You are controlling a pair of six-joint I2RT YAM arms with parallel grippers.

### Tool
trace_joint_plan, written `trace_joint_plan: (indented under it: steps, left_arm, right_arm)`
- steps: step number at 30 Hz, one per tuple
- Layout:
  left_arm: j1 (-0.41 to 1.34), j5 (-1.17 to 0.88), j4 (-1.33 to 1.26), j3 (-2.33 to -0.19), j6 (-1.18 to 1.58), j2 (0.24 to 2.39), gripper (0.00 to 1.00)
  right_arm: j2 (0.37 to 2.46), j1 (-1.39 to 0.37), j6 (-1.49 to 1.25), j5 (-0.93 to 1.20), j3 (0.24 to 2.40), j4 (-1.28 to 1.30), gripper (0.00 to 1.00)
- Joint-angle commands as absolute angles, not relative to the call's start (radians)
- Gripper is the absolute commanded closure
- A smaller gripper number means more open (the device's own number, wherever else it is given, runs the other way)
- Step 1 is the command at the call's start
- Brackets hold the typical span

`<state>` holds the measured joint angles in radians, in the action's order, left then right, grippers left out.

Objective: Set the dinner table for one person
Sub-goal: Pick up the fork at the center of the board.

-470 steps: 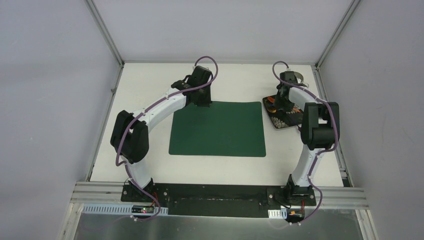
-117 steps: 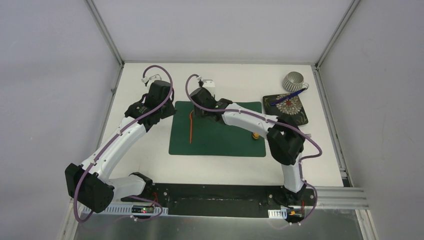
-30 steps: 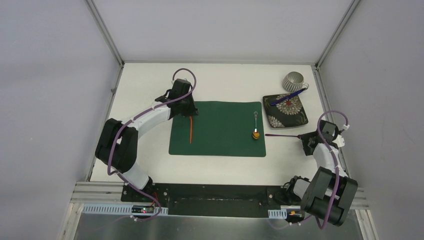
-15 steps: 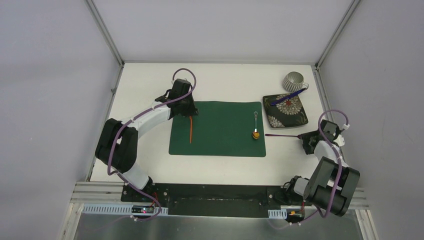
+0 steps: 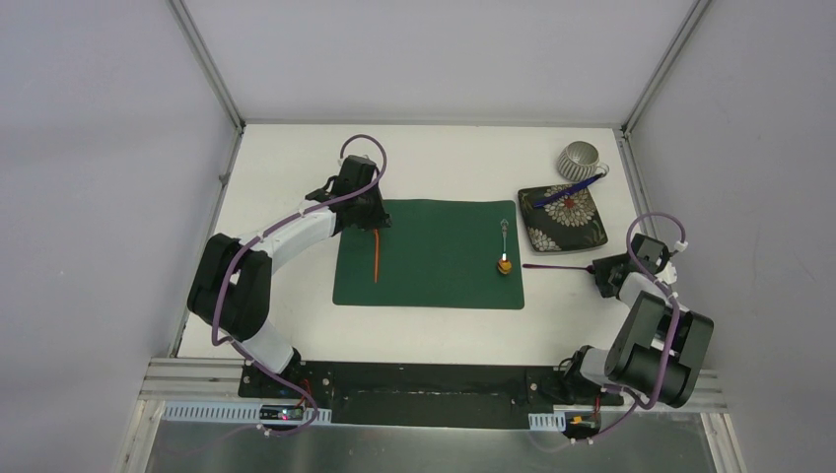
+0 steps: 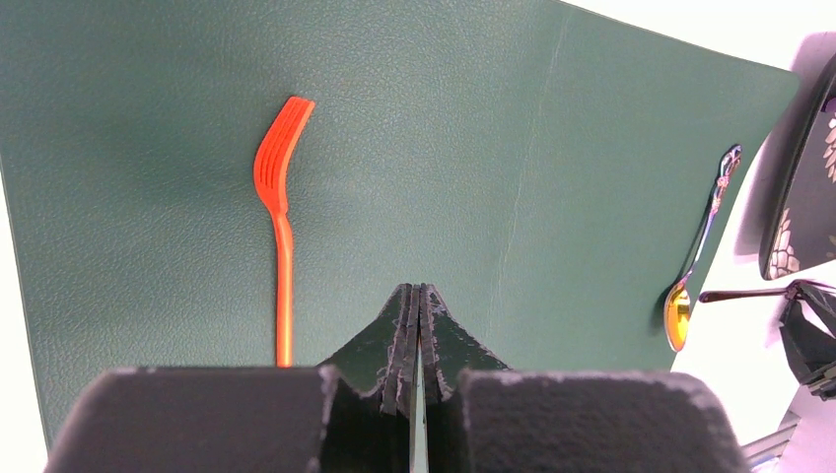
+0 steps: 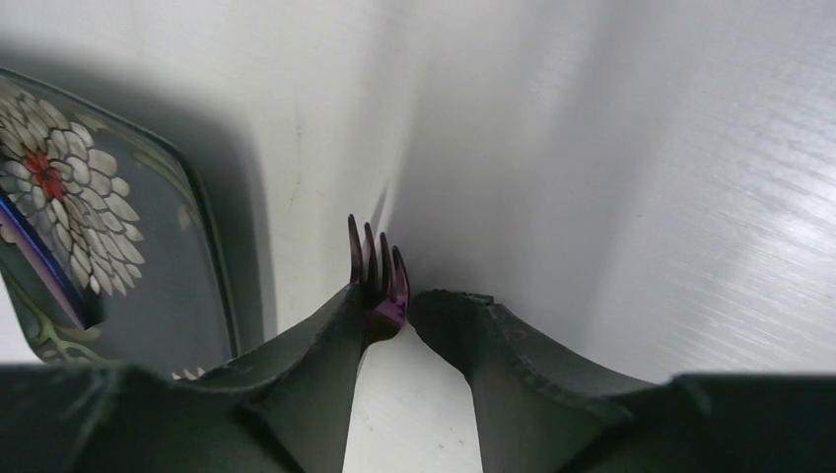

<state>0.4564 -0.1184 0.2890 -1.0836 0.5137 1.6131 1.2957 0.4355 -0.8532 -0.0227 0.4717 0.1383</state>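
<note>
Dinner table [image 5: 444, 158], white, spread under both arms, green placemat [image 5: 429, 254] at centre.
Left gripper [image 6: 415, 291] pressed shut over placemat's far-left corner, beside orange fork [image 6: 284, 246]; right gripper [image 7: 386, 294] toward table's right side, fingers [image 7: 325, 335] flanking purple fork [image 7: 375, 251] beside patterned plate [image 7: 158, 286], clamped or merely straddling, impossible to tell.
</note>
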Motion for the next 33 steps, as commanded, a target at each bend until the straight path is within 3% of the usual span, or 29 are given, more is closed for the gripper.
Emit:
trace_joint_plan:
  steps: [1,13,19,23,24,33]
  left_arm:
    - [0.451,-0.125,0.270,-1.080,0.508,1.566,0.99]
    - [0.451,-0.133,0.271,-1.081,0.511,1.568,1.00]
    - [0.451,-0.135,0.272,-1.078,0.512,1.563,1.00]
    - [0.451,-0.139,0.272,-1.077,0.514,1.567,1.00]
    - [0.451,-0.140,0.271,-1.077,0.513,1.567,1.00]
    - [0.451,-0.146,0.265,-1.089,0.508,1.581,1.00]
  right_arm:
    - [1.322,0.442,-0.868,-0.009,0.476,0.083,0.60]
    - [1.337,0.442,-0.862,0.029,0.468,0.047,0.99]
    - [1.303,0.441,-0.846,0.014,0.483,0.089,1.00]
    - [1.298,0.441,-0.820,-0.010,0.479,0.097,0.59]
    - [1.296,0.441,-0.817,-0.024,0.473,0.091,0.54]
    - [1.314,0.440,-0.816,-0.077,0.503,0.106,0.52]
